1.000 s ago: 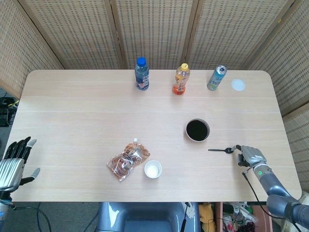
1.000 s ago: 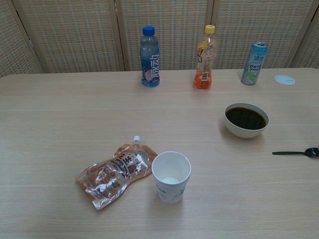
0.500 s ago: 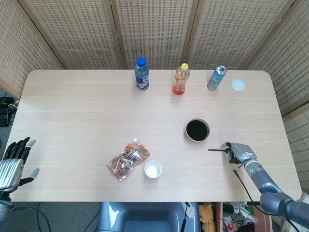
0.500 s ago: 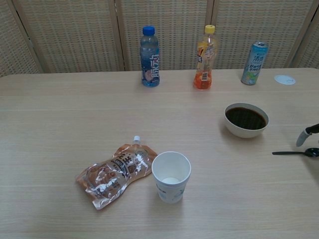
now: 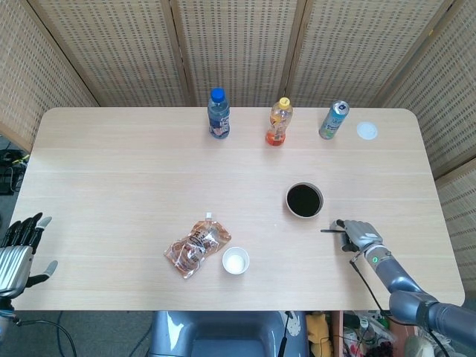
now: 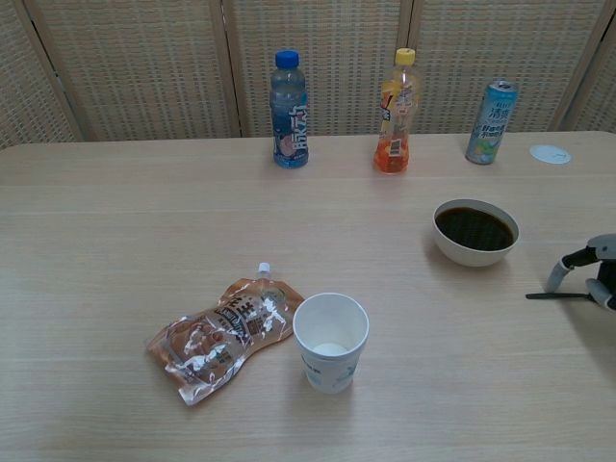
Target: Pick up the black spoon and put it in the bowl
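The black spoon (image 5: 329, 230) lies flat on the table, right of and a little nearer than the white bowl (image 5: 304, 201) of dark liquid. Only its thin handle (image 6: 556, 295) shows. My right hand (image 5: 355, 235) sits over the spoon's bowl end with fingers apart; in the chest view the right hand (image 6: 589, 270) enters at the right edge, one finger (image 6: 556, 276) hanging just above the handle. The bowl (image 6: 475, 232) stands apart from the hand. My left hand (image 5: 18, 251) hangs open over the table's left front corner, holding nothing.
A blue-capped bottle (image 5: 218, 114), an orange drink bottle (image 5: 279, 122), a can (image 5: 334, 120) and a white lid (image 5: 367, 131) line the far side. A snack pouch (image 5: 195, 248) and a paper cup (image 5: 236, 260) sit near the front centre.
My right hand has slid left along the table and now covers the spoon's bowl end. The spoon has not moved. My left hand has barely moved.
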Robot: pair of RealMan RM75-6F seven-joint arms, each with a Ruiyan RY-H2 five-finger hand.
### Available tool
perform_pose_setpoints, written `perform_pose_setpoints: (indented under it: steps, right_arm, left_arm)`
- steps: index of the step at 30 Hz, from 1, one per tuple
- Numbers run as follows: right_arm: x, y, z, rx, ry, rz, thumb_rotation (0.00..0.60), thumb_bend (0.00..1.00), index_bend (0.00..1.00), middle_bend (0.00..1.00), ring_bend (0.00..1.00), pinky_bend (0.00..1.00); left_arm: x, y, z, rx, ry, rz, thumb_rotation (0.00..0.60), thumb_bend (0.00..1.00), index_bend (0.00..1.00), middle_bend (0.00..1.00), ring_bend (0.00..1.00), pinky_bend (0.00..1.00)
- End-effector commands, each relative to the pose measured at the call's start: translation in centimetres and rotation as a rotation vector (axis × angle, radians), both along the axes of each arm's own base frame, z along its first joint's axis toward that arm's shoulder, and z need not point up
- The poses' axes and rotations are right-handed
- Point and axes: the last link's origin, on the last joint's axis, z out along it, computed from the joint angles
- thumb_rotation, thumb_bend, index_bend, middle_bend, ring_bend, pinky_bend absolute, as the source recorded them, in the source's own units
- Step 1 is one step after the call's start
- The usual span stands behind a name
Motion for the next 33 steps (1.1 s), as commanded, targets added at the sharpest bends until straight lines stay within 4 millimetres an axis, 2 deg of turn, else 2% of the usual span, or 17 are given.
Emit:
perform_pose_setpoints:
  steps: [1, 20, 22, 25, 27, 29, 33]
  right_arm:
    - [0.0, 0.1, -0.1, 0.006, 0.001, -0.002, 0.6, 0.97, 0.27, 0.95, 0.99, 1.0]
    - [0.9, 1.6, 0.1, 0.046, -0.004, 0.028, 0.6, 0.97, 0.27, 0.95, 0.99, 1.0]
    - [1.2, 1.6, 0.2, 0.032, -0.013, 0.037, 0.6, 0.91, 0.27, 0.95, 0.99, 1.0]
    - [1.6, 1.6, 0.5, -0.01, -0.027, 0.063, 0.6, 0.66, 0.34, 0.94, 0.99, 1.0]
    - [1.8, 1.5, 0.8, -0.058, -0.038, 0.084, 0.6, 0.57, 0.4, 0.94, 0.99, 1.0]
    - [1.9, 1.6, 1.0, -0.105, -0.05, 0.105, 0.6, 0.53, 0.46, 0.95, 0.99, 1.0]
    - [1.9, 1.8, 1.1, -0.183, -0.048, 0.157, 0.6, 0.52, 0.51, 0.95, 0.99, 1.0]
  left_arm:
    - [0.0, 0.0, 0.0, -0.001, 0.0, 0.001, 0.6, 0.32, 0.0, 0.0, 0.0, 0.0]
    - [0.1, 0.1, -0.1, -0.003, -0.001, -0.001, 0.6, 0.32, 0.0, 0.0, 0.0, 0.0]
    - [0.0, 0.0, -0.1, -0.002, -0.001, 0.001, 0.6, 0.32, 0.0, 0.0, 0.0, 0.0]
    - [0.0, 0.0, -0.1, -0.002, -0.001, 0.002, 0.6, 0.32, 0.0, 0.0, 0.0, 0.0]
    - [0.0, -0.1, -0.1, -0.001, -0.002, 0.003, 0.6, 0.32, 0.0, 0.0, 0.0, 0.0]
    - [0.0, -0.1, -0.1, -0.001, -0.002, 0.002, 0.6, 0.32, 0.0, 0.0, 0.0, 0.0]
    - [0.0, -0.1, -0.1, -0.001, -0.004, 0.001, 0.6, 0.32, 0.0, 0.0, 0.0, 0.0]
